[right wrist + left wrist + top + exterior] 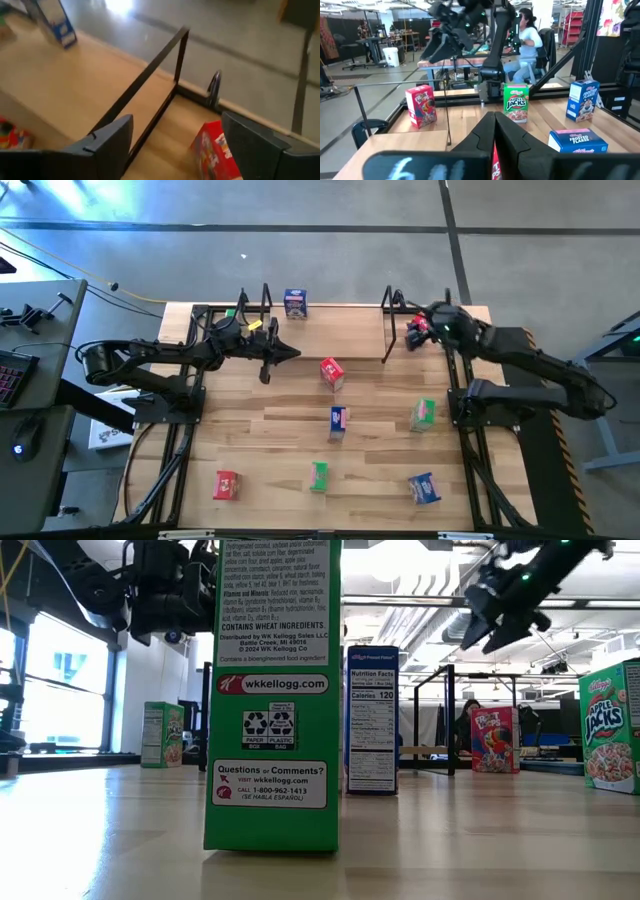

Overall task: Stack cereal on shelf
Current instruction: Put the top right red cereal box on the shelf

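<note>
The shelf [300, 330] is a light board with black wire end frames along the table's far edge. A blue cereal box [295, 302] stands on its far edge. My left gripper [292, 352] is shut and hovers over the shelf's front edge, pointing toward the table's right; a red box [331, 373] lies just beyond it. My right gripper [177, 145] is open above a red box [215, 150] that stands on the table [413, 338] just outside the shelf's right end frame [145, 85]. Its fingers are still higher than the box, clear of it.
More boxes are spread over the table: blue [338, 420], green [423, 414], red [226, 485], green [319, 476] and blue [424, 488]. The green one fills the low view's front [272, 690]. A person [527, 35] sits beyond the table's right side.
</note>
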Robot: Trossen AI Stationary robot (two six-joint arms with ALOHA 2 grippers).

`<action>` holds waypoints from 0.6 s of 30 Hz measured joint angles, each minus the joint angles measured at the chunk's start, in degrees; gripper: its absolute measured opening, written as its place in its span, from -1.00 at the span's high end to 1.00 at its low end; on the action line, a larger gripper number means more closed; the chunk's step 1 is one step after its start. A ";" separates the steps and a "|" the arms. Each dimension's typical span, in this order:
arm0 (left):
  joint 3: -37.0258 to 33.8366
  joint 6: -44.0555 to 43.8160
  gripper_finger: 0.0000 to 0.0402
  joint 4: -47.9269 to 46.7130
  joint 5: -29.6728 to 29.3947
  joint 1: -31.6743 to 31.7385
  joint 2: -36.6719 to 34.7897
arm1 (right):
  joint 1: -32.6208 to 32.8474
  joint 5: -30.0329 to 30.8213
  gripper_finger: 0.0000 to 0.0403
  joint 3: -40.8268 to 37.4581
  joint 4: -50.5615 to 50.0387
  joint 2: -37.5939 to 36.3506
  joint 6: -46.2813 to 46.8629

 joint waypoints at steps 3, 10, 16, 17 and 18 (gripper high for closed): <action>0.00 0.88 0.99 -0.05 0.00 0.00 0.00 | -4.26 -6.47 -0.47 4.90 -4.00 5.08 -0.74; 0.02 1.51 0.99 -0.99 0.01 0.00 0.00 | -13.71 -11.49 -0.47 15.14 -16.04 16.07 -2.31; 0.02 1.51 0.99 -1.48 0.02 0.00 0.00 | -19.74 -15.29 -0.47 19.70 -21.55 24.39 -6.49; 0.02 1.51 0.99 -1.71 0.02 0.00 0.00 | -20.57 -15.35 -0.47 20.39 -21.94 25.62 -7.05; 0.02 1.53 0.99 -1.86 0.02 0.00 0.00 | -21.36 -15.52 -0.47 21.05 -22.30 26.89 -7.66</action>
